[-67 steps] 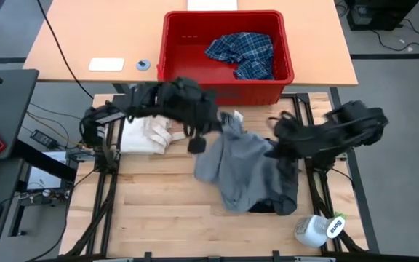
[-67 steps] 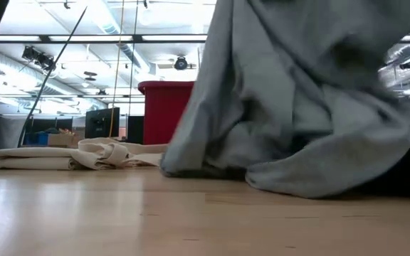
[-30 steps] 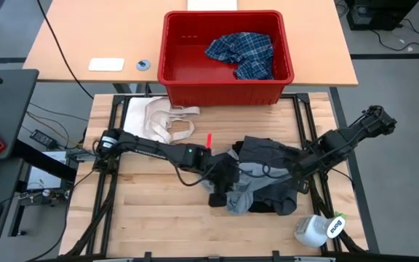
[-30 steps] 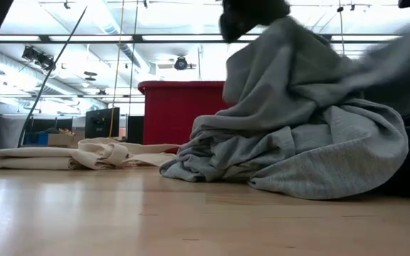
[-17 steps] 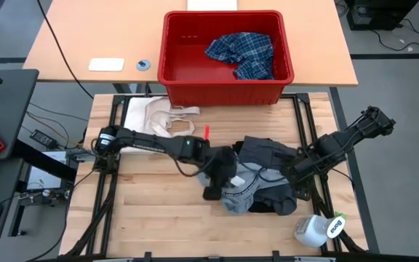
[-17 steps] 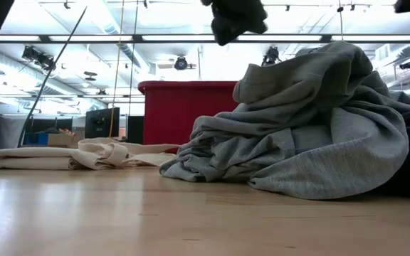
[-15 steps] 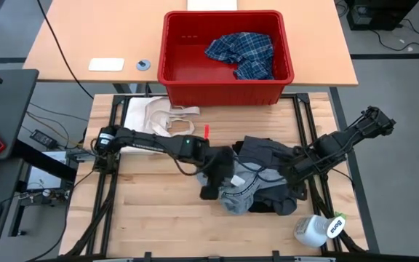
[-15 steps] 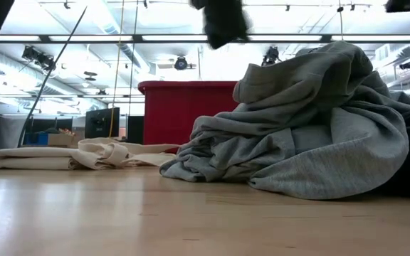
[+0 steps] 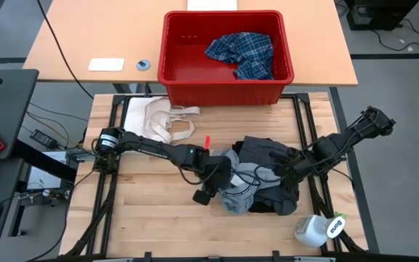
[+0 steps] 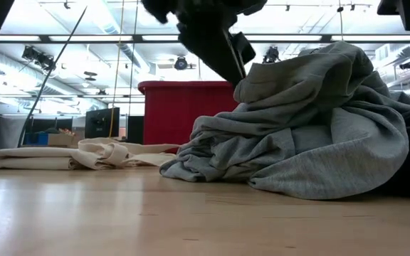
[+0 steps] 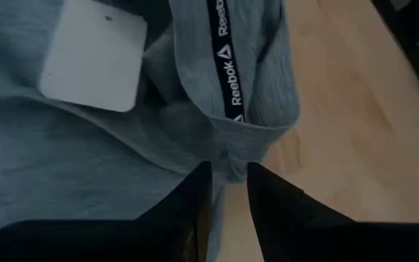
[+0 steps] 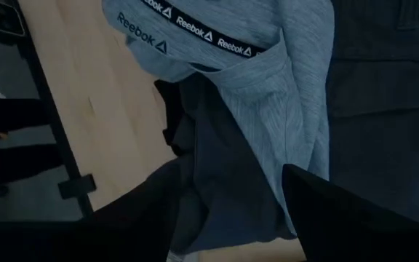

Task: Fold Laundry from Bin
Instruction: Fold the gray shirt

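Grey garment [image 11: 195,109] just beyond left fingers [image 11: 195,200]

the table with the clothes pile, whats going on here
Both arms are at a heap of laundry on the table, with a light grey garment bunched over darker ones. The left end effector is at the heap's left edge, fingers nearly together at the grey hem, though a grip isn't clear. The right end effector is over the pile, open and holding nothing. A plaid shirt lies in the red bin. A cream cloth lies aside.
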You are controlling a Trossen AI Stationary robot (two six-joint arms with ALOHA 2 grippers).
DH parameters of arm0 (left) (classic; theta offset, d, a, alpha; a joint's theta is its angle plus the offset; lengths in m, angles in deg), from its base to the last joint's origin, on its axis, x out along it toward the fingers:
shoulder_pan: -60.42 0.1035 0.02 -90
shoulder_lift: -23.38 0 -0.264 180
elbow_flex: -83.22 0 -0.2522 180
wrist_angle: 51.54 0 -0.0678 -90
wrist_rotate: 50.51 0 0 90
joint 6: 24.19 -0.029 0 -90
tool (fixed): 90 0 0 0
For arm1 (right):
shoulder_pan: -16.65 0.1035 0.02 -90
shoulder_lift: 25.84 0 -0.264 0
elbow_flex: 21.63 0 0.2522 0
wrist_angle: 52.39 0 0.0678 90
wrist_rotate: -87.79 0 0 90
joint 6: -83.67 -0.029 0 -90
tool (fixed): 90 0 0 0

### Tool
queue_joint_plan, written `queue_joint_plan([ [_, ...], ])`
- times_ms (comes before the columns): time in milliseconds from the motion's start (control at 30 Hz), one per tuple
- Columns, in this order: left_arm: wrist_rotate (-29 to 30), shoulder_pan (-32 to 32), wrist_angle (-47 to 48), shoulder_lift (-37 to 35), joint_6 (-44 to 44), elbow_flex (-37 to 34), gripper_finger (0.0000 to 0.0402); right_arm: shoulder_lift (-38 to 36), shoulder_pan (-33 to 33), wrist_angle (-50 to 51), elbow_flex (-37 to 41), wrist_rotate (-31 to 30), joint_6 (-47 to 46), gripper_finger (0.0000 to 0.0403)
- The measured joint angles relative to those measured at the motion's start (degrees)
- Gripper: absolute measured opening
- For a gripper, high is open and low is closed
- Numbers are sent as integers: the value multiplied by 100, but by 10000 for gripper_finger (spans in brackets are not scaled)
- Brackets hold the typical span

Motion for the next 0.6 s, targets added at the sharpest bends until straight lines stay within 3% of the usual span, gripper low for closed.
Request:
queue_joint_plan([
  [200, 304, -267, 106, 0, -691, -7, 94, 0, 0, -179, 0, -16, -34, 240],
  [467, 1174, -369, 169, 136, -710, -15, 94, 0, -22, -375, 0, -106, -37, 240],
  [600, 1203, -352, 132, 131, -737, -7, 94, 0, -22, -401, 0, -172, -139, 240],
])
